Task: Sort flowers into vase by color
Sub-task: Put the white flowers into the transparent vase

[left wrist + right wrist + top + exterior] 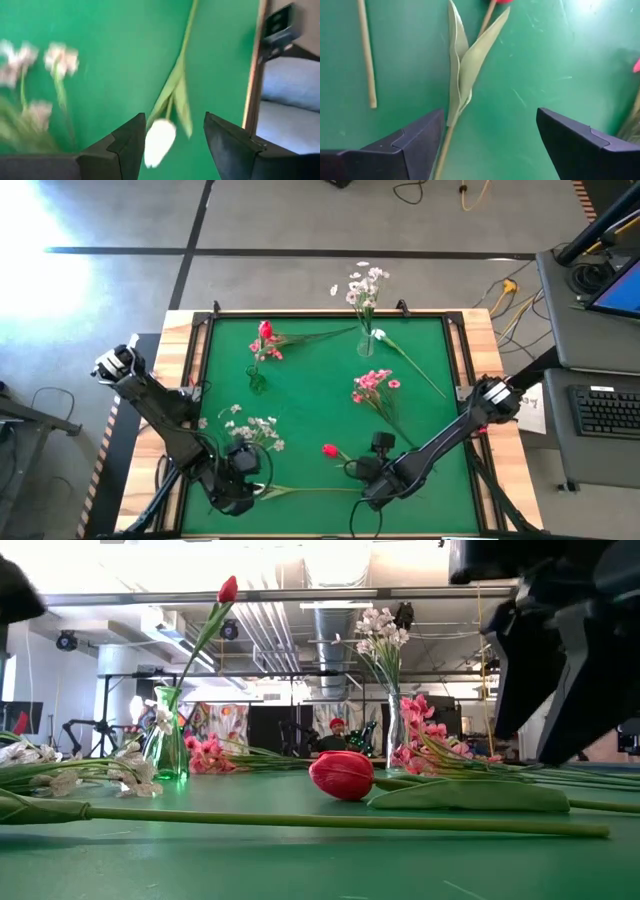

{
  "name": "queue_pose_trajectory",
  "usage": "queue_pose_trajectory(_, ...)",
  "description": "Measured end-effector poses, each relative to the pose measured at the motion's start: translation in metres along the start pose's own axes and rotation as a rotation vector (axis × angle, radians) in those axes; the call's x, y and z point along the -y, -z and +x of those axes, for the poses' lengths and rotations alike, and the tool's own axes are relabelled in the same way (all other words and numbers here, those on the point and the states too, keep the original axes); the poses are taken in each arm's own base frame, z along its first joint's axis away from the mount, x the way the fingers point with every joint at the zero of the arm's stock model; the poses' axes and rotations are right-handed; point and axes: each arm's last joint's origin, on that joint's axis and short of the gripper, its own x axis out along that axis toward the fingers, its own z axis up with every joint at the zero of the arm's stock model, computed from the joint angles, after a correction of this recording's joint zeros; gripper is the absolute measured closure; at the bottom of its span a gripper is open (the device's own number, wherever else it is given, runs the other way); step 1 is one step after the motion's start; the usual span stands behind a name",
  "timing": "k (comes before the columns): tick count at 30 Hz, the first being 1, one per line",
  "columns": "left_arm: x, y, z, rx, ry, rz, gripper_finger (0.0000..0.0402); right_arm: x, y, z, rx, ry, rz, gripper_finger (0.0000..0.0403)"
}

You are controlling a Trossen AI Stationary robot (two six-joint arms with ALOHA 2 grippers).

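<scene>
The right claw (487, 145) hangs open over the red tulip's stem (451, 100), which lies flat on the green surface (310, 410). The left claw (172, 145), open, straddles a white bud (159, 140).

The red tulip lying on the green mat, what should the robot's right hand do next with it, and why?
Probably lower a bit and close on the stem. The right gripper hangs open right over the red tulip, whose stem and leaves lie flat between its fingers, not yet pinched. One red tulip already stands in the green vase, so this one likely goes there.
</scene>
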Motion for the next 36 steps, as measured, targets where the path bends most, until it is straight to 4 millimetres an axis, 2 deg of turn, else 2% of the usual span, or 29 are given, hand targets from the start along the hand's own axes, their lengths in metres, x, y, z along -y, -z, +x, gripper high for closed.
queue_pose_trajectory(6, -0.006, 0.011, -0.001, -0.221, -0.041, -0.221, 0.0212, 0.011, -0.006, -0.017, 0.057, 0.016, -0.077, 0.0095)
queue_pose_trajectory(11, -0.008, 0.014, -0.002, -0.278, -0.057, -0.238, 0.0212, 0.034, -0.016, -0.035, 0.141, 0.093, -0.153, 0.0100)
queue_pose_trajectory(14, -0.016, 0.014, -0.005, -0.300, -0.126, -0.229, 0.0212, 0.050, -0.023, -0.048, 0.180, 0.102, -0.173, 0.0101)
queue_pose_trajectory(17, -0.024, 0.017, -0.006, -0.331, -0.213, -0.222, 0.0212, 0.065, -0.025, -0.063, 0.214, 0.092, -0.148, 0.0099)
queue_pose_trajectory(22, -0.023, 0.020, -0.006, -0.337, -0.214, -0.290, 0.0212, 0.082, -0.018, -0.087, 0.270, 0.052, -0.055, 0.0102)
queue_pose_trajectory(25, -0.021, 0.025, -0.004, -0.285, -0.246, -0.382, 0.0212, 0.089, -0.012, -0.097, 0.287, 0.006, -0.002, 0.0104)
queue_pose_trajectory(30, -0.016, 0.038, 0.003, -0.284, -0.297, -0.481, 0.0212, 0.096, 0.000, -0.100, 0.282, -0.021, 0.006, 0.0099)
queue_pose_trajectory(36, -0.015, 0.044, 0.015, -0.277, -0.358, -0.546, 0.0212, 0.101, 0.010, -0.094, 0.266, -0.008, -0.007, 0.0090)
